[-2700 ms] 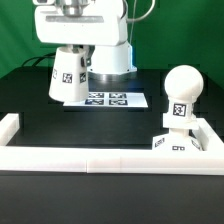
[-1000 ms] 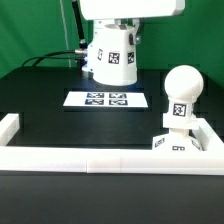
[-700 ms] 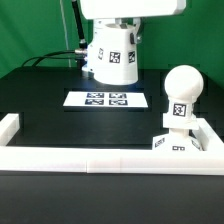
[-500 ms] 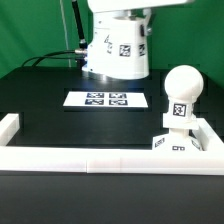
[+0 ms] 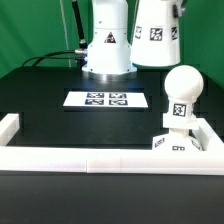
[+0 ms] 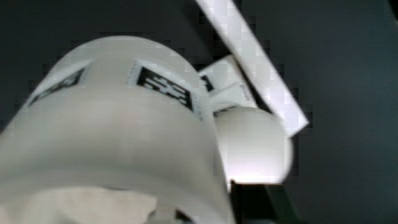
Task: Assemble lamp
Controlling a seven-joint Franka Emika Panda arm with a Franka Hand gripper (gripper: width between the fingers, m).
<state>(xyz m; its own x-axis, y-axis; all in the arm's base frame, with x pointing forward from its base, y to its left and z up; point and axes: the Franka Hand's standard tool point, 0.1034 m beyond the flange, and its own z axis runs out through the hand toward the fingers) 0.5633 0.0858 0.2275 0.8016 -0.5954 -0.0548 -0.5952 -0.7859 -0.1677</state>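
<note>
The white tapered shade (image 5: pixel 157 34) hangs in the air at the top of the exterior view, up and to the left of the bulb. It fills the left half of the wrist view (image 6: pixel 125 130). My gripper (image 6: pixel 192 205) is shut on the shade's rim, and one dark finger (image 6: pixel 267 205) shows outside the wall. In the exterior view the gripper is cut off by the top edge. The round-headed bulb (image 5: pixel 180 94) stands upright on the square base (image 5: pixel 176 144) at the exterior view's right. The bulb also shows in the wrist view (image 6: pixel 253 145), beside the shade.
The marker board (image 5: pixel 107 100) lies flat at mid table. The arm's white pedestal (image 5: pixel 107 45) stands behind it. A white border rail (image 5: pixel 100 161) runs along the front with upturned ends at both sides, and it shows in the wrist view (image 6: pixel 249 50).
The shade has been lifted from the table at the exterior view's left and carried up and to the right. It now hangs near the bulb. The bulb and base have not moved.
</note>
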